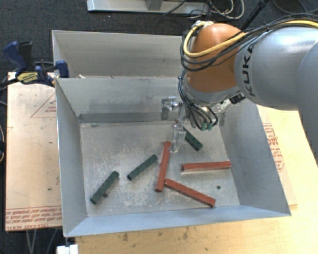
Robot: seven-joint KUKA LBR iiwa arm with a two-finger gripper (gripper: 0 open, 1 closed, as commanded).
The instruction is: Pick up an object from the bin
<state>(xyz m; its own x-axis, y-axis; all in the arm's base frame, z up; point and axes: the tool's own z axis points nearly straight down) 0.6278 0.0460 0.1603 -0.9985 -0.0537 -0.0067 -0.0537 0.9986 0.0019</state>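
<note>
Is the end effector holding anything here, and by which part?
Cannot be told: the end effector sits at the upper end of the leftmost red bar, a dark green block just beside it.

text | arm (278, 62) | "KUK" on its casing — likely KUKA

The arm (286, 62) reaches in over the right rim of the grey bin (69, 142), its orange wrist cover (214, 54) looped with cables. The gripper (176, 143) hangs low near the back wall, at the upper end of a long red bar (162, 168) that runs towards the front edge. A short dark green bar (193, 141) lies just beside it on the right. Two more red bars lie towards the front right corner, one level (205, 166), one slanted (190, 192). Two green bars (142, 167) (105, 187) lie apart towards the front left corner.
</note>
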